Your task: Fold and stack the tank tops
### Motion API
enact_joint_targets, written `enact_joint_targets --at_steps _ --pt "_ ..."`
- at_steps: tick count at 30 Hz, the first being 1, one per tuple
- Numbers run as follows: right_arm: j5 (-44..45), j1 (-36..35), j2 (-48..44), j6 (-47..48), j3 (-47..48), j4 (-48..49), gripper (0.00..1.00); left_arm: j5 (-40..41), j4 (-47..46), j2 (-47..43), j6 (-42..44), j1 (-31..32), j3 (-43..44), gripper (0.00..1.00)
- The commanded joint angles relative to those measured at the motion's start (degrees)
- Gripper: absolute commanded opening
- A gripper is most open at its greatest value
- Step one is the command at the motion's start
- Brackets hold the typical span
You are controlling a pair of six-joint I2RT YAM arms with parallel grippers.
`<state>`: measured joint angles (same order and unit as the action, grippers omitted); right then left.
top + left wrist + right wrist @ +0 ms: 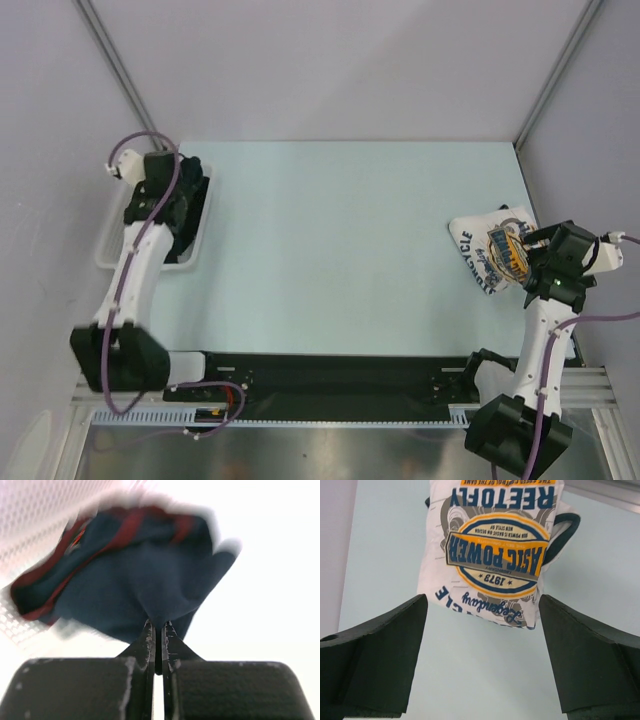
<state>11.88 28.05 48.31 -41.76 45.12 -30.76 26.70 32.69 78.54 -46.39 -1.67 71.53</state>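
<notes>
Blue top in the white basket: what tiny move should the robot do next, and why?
Probably lift the left hand straight up a little. It is pinched shut on a fold of the navy top, which lies in the white basket. Raising it would likely start pulling the top out, so it can go onto the table for folding.

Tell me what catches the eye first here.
The white tank top with its bold yellow-and-blue print lies folded at the right edge of the table, the open right gripper above it. At far left, the left gripper is shut on the navy tank top with red trim, over a white bin.
</notes>
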Motion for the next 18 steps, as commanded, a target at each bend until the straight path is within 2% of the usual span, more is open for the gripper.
enact_joint_targets --at_steps 1,4,8,10,14,15,18 --pt "-1.2 -2.5 -0.1 0.7 -0.7 3.4 0.97 -1.2 -9.9 -18.0 1.6 0.6 -1.6 0.0" --pt "0.2 -5.4 -0.6 0.3 -0.9 3.8 0.97 -4.9 -13.6 -30.7 3.5 1.2 -1.2 0.0" --pt "1.2 -8.1 -1.9 0.2 -0.9 4.0 0.97 -11.3 -15.1 -38.0 5.1 3.2 2.2 0.0" --pt "0.7 -9.0 -2.6 0.1 -1.0 4.0 0.97 -13.6 -16.0 -39.9 5.3 3.2 3.1 0.0" --pt "-2.7 -10.8 -3.9 1.5 -1.4 6.2 0.96 -23.6 -17.3 -40.0 4.0 3.2 6.8 0.0" --pt "-4.0 -11.3 -4.2 2.0 -1.9 6.9 0.96 -30.1 -18.9 -39.6 3.1 3.2 7.0 0.0" --pt "-9.5 -12.8 -5.5 3.5 -2.8 9.5 0.94 -40.2 -23.4 -37.9 -2.5 3.2 5.2 0.0"
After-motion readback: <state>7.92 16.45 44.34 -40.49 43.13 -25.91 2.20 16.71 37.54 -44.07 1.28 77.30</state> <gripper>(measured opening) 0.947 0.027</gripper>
